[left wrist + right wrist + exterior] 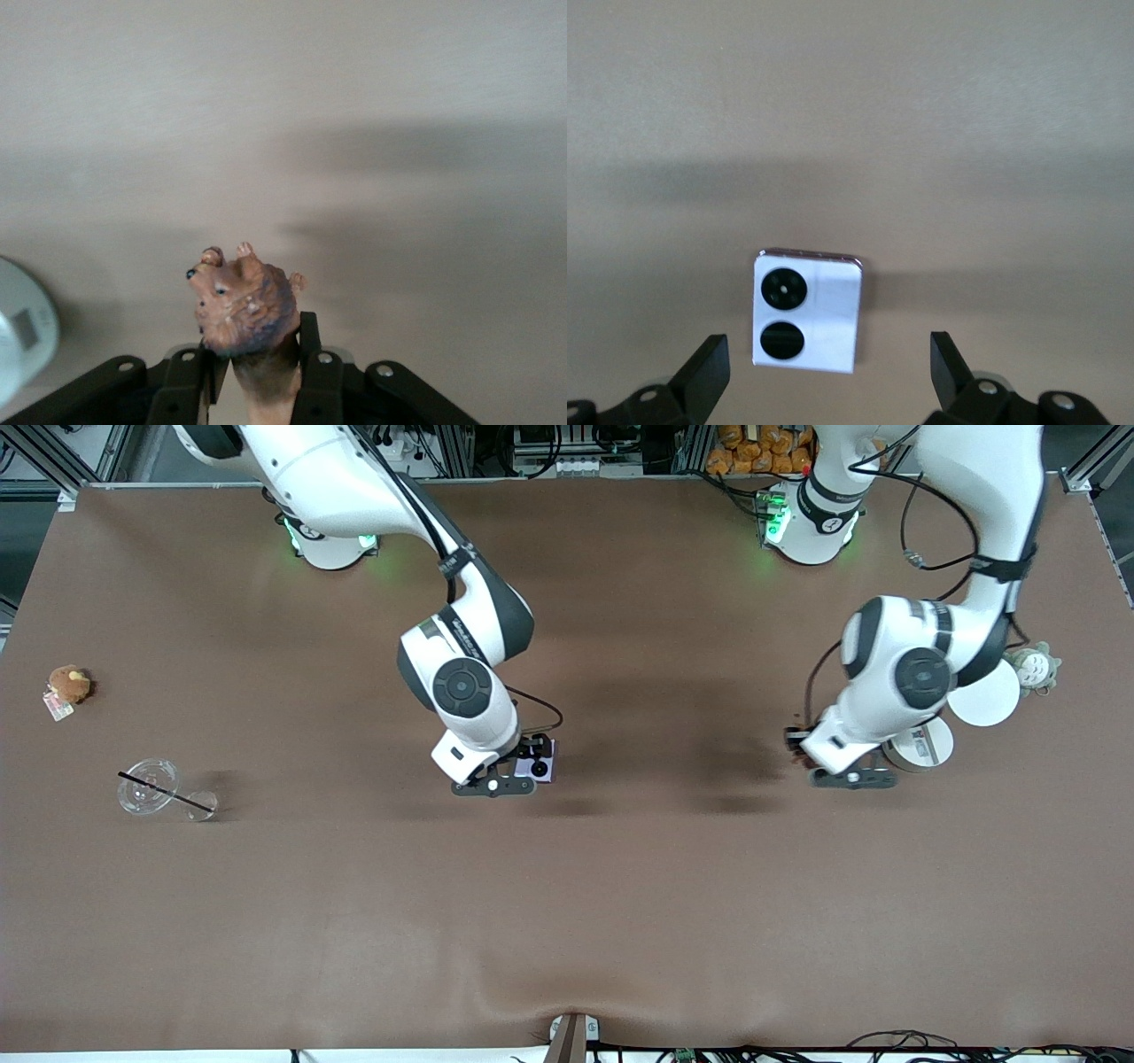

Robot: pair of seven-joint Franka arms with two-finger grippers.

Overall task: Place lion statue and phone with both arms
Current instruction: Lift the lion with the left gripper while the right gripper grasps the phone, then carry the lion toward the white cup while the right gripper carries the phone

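The phone (539,764), pale lavender-white with two black circles, lies flat on the brown table near its middle. My right gripper (523,766) hangs low over it and is open. In the right wrist view the phone (808,310) lies between the spread fingertips (709,365) of the right gripper (828,363), touching neither. My left gripper (797,742) is shut on the lion statue (796,756) toward the left arm's end of the table. In the left wrist view the orange-brown lion statue (244,301) sticks out head first from the left gripper (261,367).
A white cup (921,746) and a white round disc (983,691) sit close beside the left arm, with a grey-white plush toy (1032,666). A clear cup with a black straw (151,786) and a round brown plush toy (69,685) lie at the right arm's end.
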